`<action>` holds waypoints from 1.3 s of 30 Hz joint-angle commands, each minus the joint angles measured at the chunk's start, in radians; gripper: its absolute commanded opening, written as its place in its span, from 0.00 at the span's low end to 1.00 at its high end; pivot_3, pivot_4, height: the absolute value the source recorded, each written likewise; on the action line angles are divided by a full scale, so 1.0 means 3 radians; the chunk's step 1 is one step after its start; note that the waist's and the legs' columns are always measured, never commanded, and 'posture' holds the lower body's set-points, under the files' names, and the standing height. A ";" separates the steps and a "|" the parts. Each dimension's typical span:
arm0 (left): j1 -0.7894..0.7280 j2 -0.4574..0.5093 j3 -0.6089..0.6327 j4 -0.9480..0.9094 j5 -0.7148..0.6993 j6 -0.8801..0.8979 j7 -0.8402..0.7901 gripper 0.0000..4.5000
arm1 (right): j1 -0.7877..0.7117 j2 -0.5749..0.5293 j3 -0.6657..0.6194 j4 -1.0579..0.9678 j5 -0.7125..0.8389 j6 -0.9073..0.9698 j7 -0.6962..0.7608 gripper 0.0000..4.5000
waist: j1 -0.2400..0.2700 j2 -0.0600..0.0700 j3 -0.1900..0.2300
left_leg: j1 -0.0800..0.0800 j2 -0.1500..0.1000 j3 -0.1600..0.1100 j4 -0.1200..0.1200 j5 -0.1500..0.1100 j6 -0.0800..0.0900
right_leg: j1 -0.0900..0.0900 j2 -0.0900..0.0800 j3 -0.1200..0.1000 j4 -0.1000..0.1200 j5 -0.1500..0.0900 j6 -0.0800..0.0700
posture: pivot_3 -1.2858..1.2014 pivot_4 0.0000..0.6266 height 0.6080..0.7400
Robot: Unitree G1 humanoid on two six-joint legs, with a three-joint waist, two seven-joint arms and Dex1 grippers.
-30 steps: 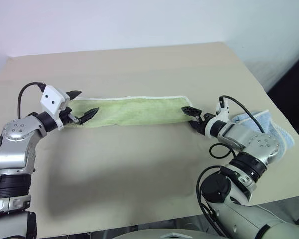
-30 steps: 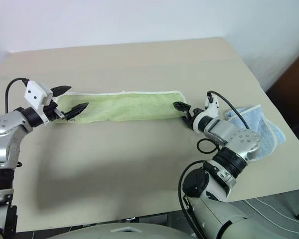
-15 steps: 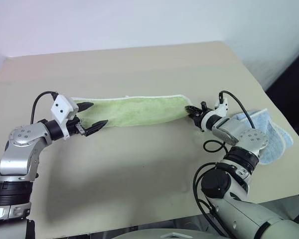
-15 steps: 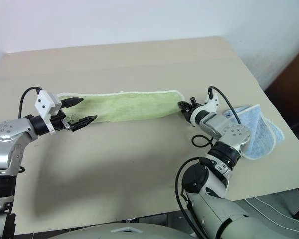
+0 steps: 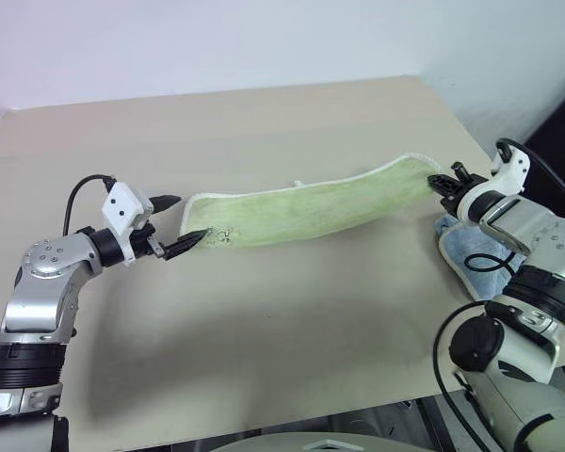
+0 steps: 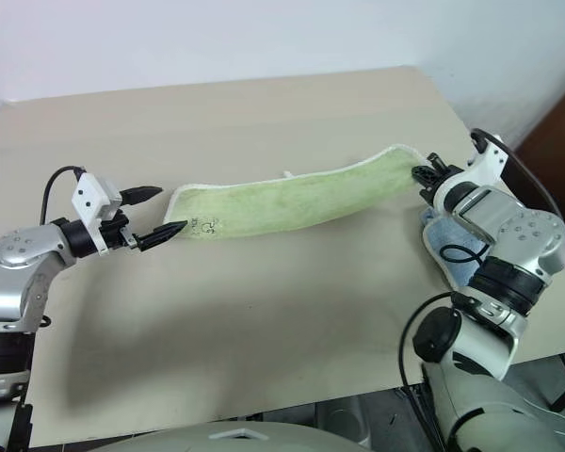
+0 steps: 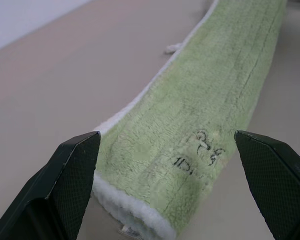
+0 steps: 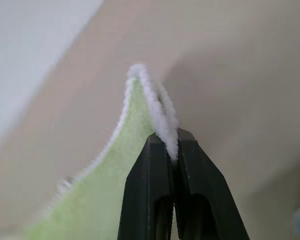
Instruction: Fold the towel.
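Green towel now lifted at 1 end; right gripper has pinched its edge. Left gripper spread at other end. Fold starting.

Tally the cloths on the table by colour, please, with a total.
Light green towel: 1
Light blue cloth: 1
Total: 2

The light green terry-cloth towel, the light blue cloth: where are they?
Light green terry-cloth towel [image 5: 306,212]: left eye view, middle of its length.
Light blue cloth [image 5: 460,252]: left eye view, edge beside the right arm.
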 commanded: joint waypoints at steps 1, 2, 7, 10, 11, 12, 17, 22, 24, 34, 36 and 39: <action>-0.0091 -0.0039 -0.0034 0.0020 0.0035 -0.0092 -0.0001 1.00 | 0.0039 -0.0170 0.1106 -0.0413 -0.0291 -0.0450 0.0764 0.01 | -0.0014 0.0000 0.0000 | 0.0000 0.0000 0.0000 0.0000 0.0000 0.0000 | 0.0000 0.0000 0.0000 0.0000 -0.0002 0.0003 | 0.52 0.24 0.91; -0.0103 -0.0048 -0.0040 0.0030 0.0038 -0.0096 -0.0003 1.00 | 0.0046 -0.0203 0.1387 -0.0435 -0.0415 -0.0597 0.0936 0.01 | -0.0015 -0.0001 0.0000 | 0.0000 0.0001 0.0000 0.0000 0.0000 0.0000 | 0.0000 0.0001 0.0000 0.0001 -0.0002 0.0003 | 0.52 0.24 0.91; -0.0128 -0.0084 -0.0057 0.0043 0.0052 -0.0108 0.0003 1.00 | -0.0047 -0.0152 0.2236 -0.0198 -0.0986 -0.1233 0.1353 0.01 | 0.0037 -0.0002 0.0000 | -0.0006 0.0000 0.0001 0.0002 0.0000 0.0000 | -0.0006 -0.0001 0.0000 0.0001 0.0003 -0.0004 | 0.52 0.24 0.91; -0.0090 -0.0099 -0.0040 -0.0008 0.0048 -0.0096 0.0035 1.00 | -0.0110 -0.0024 0.2513 -0.0016 -0.1184 -0.1451 0.1527 0.01 | 0.0058 -0.0004 0.0000 | -0.0011 -0.0005 0.0001 0.0002 0.0000 0.0000 | -0.0008 -0.0005 0.0000 0.0001 0.0004 -0.0005 | 0.52 0.24 0.91; -0.0069 -0.0102 -0.0028 -0.0029 0.0044 -0.0088 0.0050 1.00 | -0.0119 0.0013 0.2549 0.0032 -0.1234 -0.1497 0.1558 0.01 | 0.0058 -0.0004 0.0000 | -0.0011 -0.0005 0.0002 0.0002 0.0000 0.0000 | -0.0008 -0.0006 0.0000 0.0000 0.0004 -0.0005 | 0.52 0.24 0.91; -0.0040 -0.0101 -0.0013 -0.0054 0.0040 -0.0085 0.0062 1.00 | -0.0127 0.0041 0.2562 0.0073 -0.1270 -0.1529 0.1580 0.01 | 0.0060 -0.0004 0.0000 | -0.0012 -0.0005 0.0002 0.0002 -0.0001 0.0001 | -0.0008 -0.0006 0.0000 0.0000 0.0004 -0.0005 | 0.52 0.24 0.91; 0.0095 -0.0095 0.0036 -0.0173 0.0019 -0.0056 0.0123 1.00 | -0.0106 0.0119 0.2475 0.0073 -0.1218 -0.1474 0.1784 0.16 | 0.0060 -0.0004 0.0000 | -0.0012 -0.0005 0.0001 0.0002 -0.0001 0.0002 | -0.0009 -0.0006 0.0000 0.0003 0.0007 0.0000 | 0.52 0.24 0.91; 0.0190 -0.0111 0.0061 -0.0310 -0.0032 0.0025 0.0195 1.00 | -0.0003 0.0048 0.2217 -0.0288 -0.1036 -0.1400 0.1947 0.53 | 0.0065 -0.0004 0.0000 | -0.0011 -0.0004 0.0001 0.0002 -0.0001 0.0002 | -0.0010 -0.0006 -0.0001 0.0004 0.0006 -0.0001 | 0.52 0.24 0.91; 0.0228 -0.0122 0.0098 -0.0375 -0.0091 0.0080 0.0225 1.00 | 0.0046 0.0022 0.2082 -0.0479 -0.0958 -0.1413 0.1979 0.67 | 0.0068 -0.0004 0.0000 | -0.0011 -0.0004 0.0001 0.0002 -0.0001 0.0002 | -0.0010 -0.0006 0.0000 0.0004 0.0007 -0.0001 | 0.52 0.24 0.91; 0.0510 -0.0417 0.0504 -0.0959 -0.0854 0.0885 0.0729 1.00 | -0.0095 0.0129 0.1807 0.0192 -0.1224 -0.1863 0.1683 0.46 | 0.0108 -0.0005 0.0000 | -0.0008 -0.0003 0.0002 0.0003 -0.0001 0.0001 | -0.0009 -0.0005 0.0000 0.0004 0.0004 -0.0005 | 0.52 0.24 0.91; 0.0561 -0.0462 0.0556 -0.1064 -0.0985 0.1025 0.0827 1.00 | -0.0133 0.0201 0.1843 0.0448 -0.1310 -0.2061 0.1691 0.30 | 0.0111 -0.0005 0.0000 | -0.0007 -0.0004 0.0003 0.0003 -0.0001 0.0001 | -0.0008 -0.0005 0.0000 0.0004 0.0004 -0.0005 | 0.52 0.24 0.91; 0.0690 -0.0611 0.0687 -0.1249 -0.1320 0.1331 0.1100 1.00 | -0.0175 0.0352 0.2013 0.1152 -0.1572 -0.2499 0.1722 0.07 | 0.0107 -0.0005 0.0000 | -0.0007 -0.0006 0.0003 0.0003 -0.0001 0.0002 | -0.0008 -0.0003 0.0001 0.0004 0.0005 -0.0004 | 0.52 0.24 0.91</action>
